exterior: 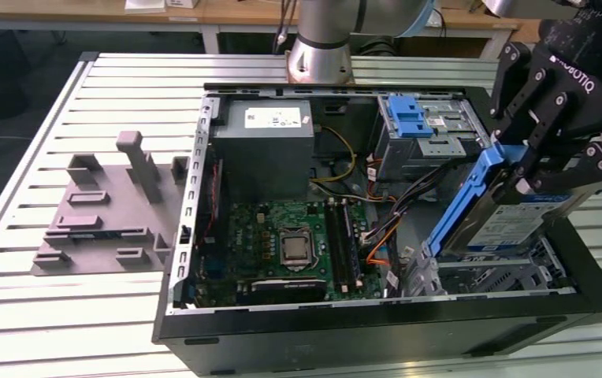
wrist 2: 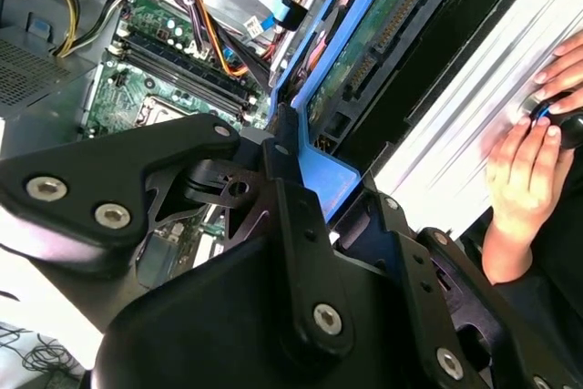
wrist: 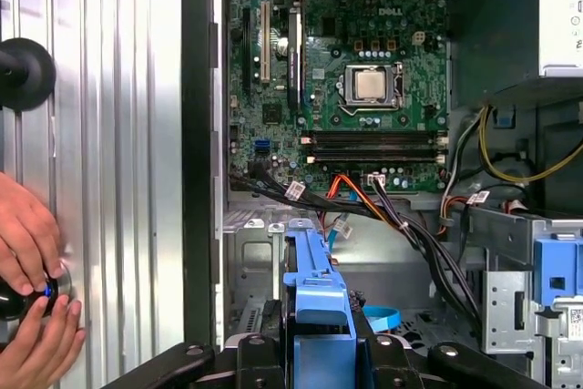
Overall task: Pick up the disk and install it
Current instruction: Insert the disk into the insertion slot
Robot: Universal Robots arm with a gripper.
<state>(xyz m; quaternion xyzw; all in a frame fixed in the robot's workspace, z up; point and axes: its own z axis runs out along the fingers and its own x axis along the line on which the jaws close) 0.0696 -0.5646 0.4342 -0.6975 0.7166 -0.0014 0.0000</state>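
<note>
Gripper held disk, fingers pinched tight on its upper end. Disk was tilted steeply, blue carrier edge facing motherboard. Its lower end sat at drive cage in near corner of open computer case, exterior view's right; contact with cage could not be told. Case lay on slatted table. Grey fixture block stood beside case, toward table's edge on exterior view's left. Person's hand rested on table.

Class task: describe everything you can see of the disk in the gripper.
The disk is a flat silver rectangle with a white-and-blue label, framed by a blue plastic carrier. The gripper clamps its upper end. It hangs steeply tilted over the metal drive cage at the exterior view's right of the open computer case.
</note>
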